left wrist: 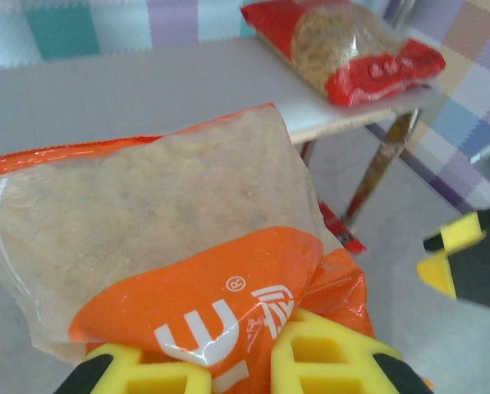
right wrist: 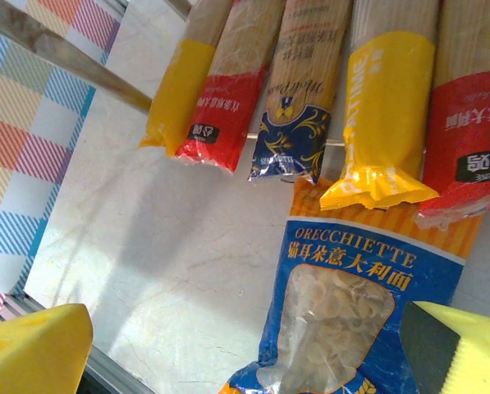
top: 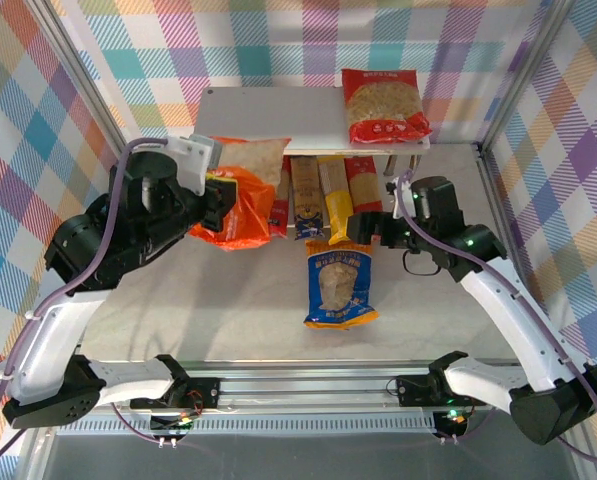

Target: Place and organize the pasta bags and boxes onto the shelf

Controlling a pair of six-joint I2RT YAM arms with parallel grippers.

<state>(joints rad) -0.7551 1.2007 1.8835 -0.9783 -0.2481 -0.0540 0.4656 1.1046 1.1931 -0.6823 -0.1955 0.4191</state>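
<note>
Orange bag (top: 242, 208) sits pinched in left gripper (left wrist: 245, 363) at shelf's (top: 268, 120) front-left edge; right gripper (right wrist: 245, 349) gapes above blue bag (top: 340, 287).

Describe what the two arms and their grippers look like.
The left arm and right arm share black joint housings and white link shells, each trailed by a lavender cable. Small green lights glow on the right arm. The left gripper and right gripper have yellow fingers with black edges.
</note>
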